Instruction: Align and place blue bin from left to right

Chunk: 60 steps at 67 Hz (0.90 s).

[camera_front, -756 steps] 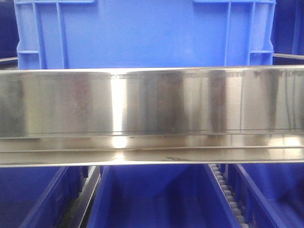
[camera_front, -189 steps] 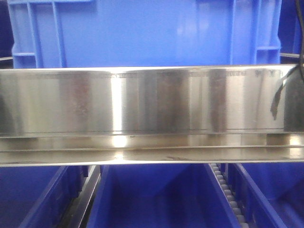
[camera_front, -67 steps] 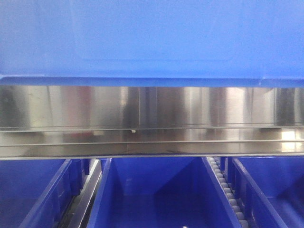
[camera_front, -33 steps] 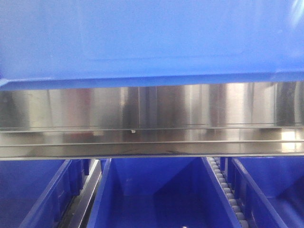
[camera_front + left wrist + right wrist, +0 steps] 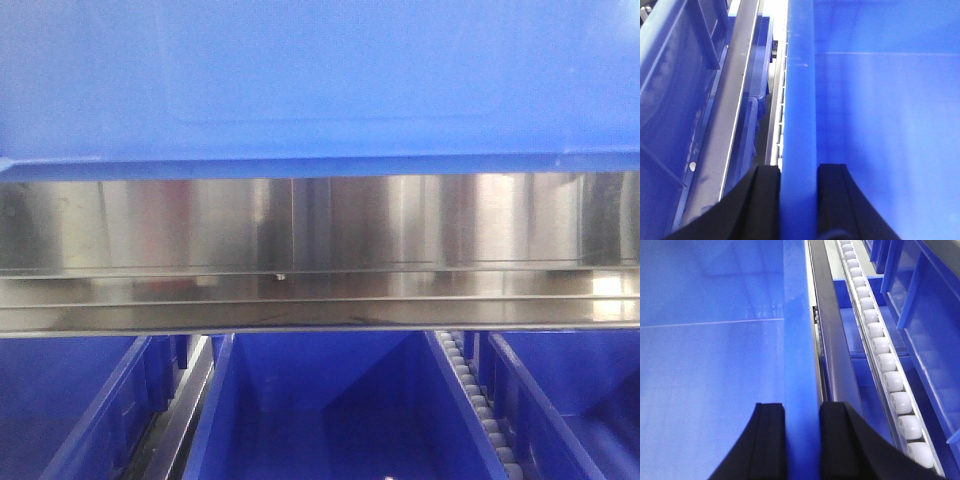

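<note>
The big blue bin point(image 5: 320, 80) fills the whole top of the front view; it hangs just above the shiny steel shelf beam point(image 5: 320, 250), and its bottom edge looks almost level; both arms hold it, one on each side wall

Under the beam sit the smaller, darker bins point(image 5: 320, 420) in a row; another dark bin point(image 5: 675, 100) stands just beside the big one on the left; a roller track point(image 5: 880, 347) with white wheels runs along the right side

The left jaws are closed narrow on the left wall, with one black finger point(image 5: 765, 200) outside and one inside; the right jaws pinch the right wall the same way, with a black finger point(image 5: 771, 440) inside the bin

What could go wrong: the walls are smooth and thin, so the bin might slip down out of the pinch; if one arm goes faster than the other, the bin may tip or twist; if it comes down too soon, its bottom edge could catch on the steel beam; if it drifts left, it could bump the dark bin; it could also land crooked on the rollers
</note>
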### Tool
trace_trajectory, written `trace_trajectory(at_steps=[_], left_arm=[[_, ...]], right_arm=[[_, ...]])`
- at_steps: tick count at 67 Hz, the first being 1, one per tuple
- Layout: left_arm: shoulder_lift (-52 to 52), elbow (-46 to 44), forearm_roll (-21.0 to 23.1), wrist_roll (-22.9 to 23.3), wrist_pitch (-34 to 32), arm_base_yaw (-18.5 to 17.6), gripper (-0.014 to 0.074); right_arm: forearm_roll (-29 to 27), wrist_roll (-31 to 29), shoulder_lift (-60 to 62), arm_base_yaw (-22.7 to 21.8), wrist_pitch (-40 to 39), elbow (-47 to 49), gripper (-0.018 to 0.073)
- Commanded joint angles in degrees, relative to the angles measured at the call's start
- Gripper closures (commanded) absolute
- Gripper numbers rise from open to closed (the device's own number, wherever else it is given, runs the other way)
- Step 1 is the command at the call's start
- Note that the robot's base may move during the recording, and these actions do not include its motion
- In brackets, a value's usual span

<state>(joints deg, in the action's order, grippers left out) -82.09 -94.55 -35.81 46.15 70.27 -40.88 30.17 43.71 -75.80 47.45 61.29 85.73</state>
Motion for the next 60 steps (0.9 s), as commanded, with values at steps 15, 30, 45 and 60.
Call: trace_trajectory(at_steps=[15, 30, 45, 60], left_arm=[[0.93, -0.43, -1.64, 0.43, -7.15, -1.20, 0.0707], [0.93, -0.43, -2.54, 0.43, -7.26, -1.20, 0.0707], [0.93, -0.43, -1.41, 0.43, -6.65, -1.20, 0.0707], [0.93, -0.43, 0.16, 0.43, -6.04, -1.20, 0.0707]], right_arm=[[0.21, 0.81, 0.72, 0.75, -6.12, 0.57, 0.0639], [0.21, 0.81, 0.72, 0.75, -6.12, 0.57, 0.0639], [0.21, 0.81, 0.72, 0.75, -6.12, 0.57, 0.0639], [0.21, 0.81, 0.72, 0.75, -6.93, 0.57, 0.0639]])
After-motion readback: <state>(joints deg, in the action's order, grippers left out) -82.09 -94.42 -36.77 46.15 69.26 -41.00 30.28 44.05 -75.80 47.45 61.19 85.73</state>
